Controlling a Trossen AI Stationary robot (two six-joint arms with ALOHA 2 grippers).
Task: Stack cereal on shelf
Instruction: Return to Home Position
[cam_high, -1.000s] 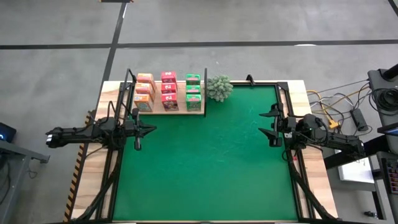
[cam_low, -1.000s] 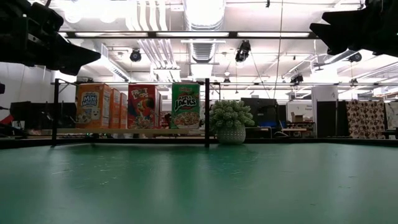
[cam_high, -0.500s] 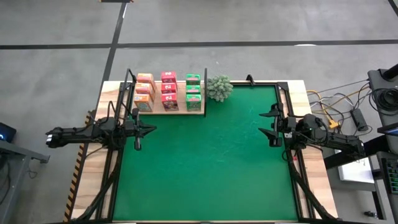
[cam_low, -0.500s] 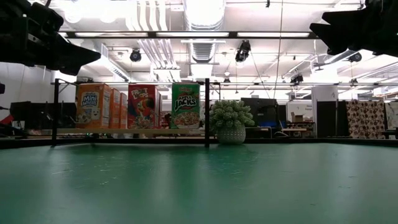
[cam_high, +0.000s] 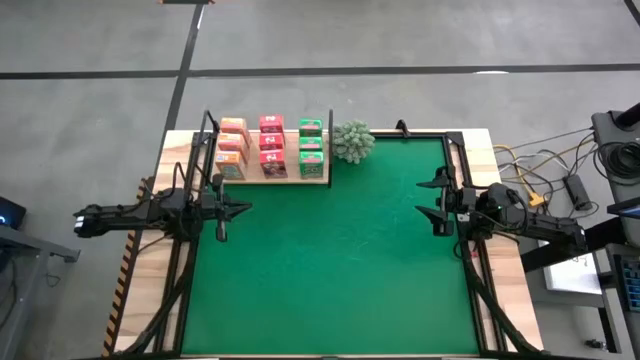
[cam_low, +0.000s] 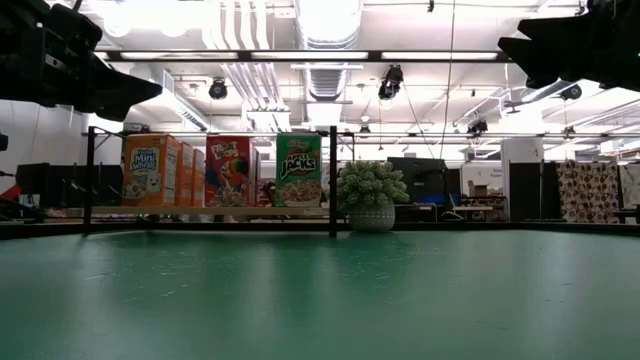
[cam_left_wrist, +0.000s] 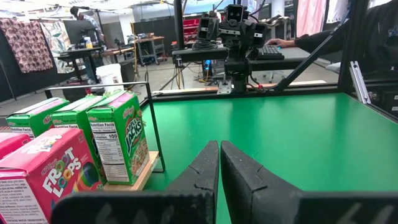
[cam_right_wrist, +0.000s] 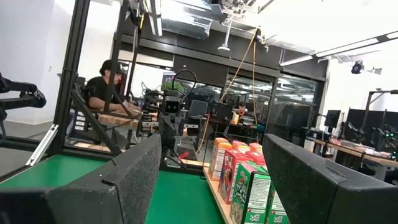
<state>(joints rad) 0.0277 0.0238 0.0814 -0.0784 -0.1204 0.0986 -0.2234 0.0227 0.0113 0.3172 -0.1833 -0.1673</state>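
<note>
Wood shows along the left edge of the desk (cam_high: 150, 270), and over it lies the dark six-joint left arm (cam_high: 150, 212), stretched level toward the large green mat (cam_high: 330, 270). The left jaws are pressed together with nothing between them, just short of the shelf's near left corner.

Beyond them stands the shelf (cam_high: 292, 179), a flat light wood board with thin black metal uprights at its ends, at the far left of the desk. On it stand all nine small printed cardboard cereal boxes in three rows running front to back: three orange boxes (cam_high: 231, 147), then three pink-red boxes (cam_high: 272, 145), then three green boxes (cam_high: 311, 147). Just beside the shelf's right upright is a bushy grey-green plant in a pale pot (cam_high: 352, 141).

Over the desk's right edge waits the dark right arm (cam_high: 520, 220), its right jaws spread wide apart and holding nothing, well apart from the shelf.

The stacking looks finished, so the danger lies in the retreat. The left arm is the near one: a swing toward the shelf could clip the black upright or brush the orange row. Such light cardboard would probably slide or topple, spoiling the alignment. The right arm seems too distant to threaten anything.
</note>
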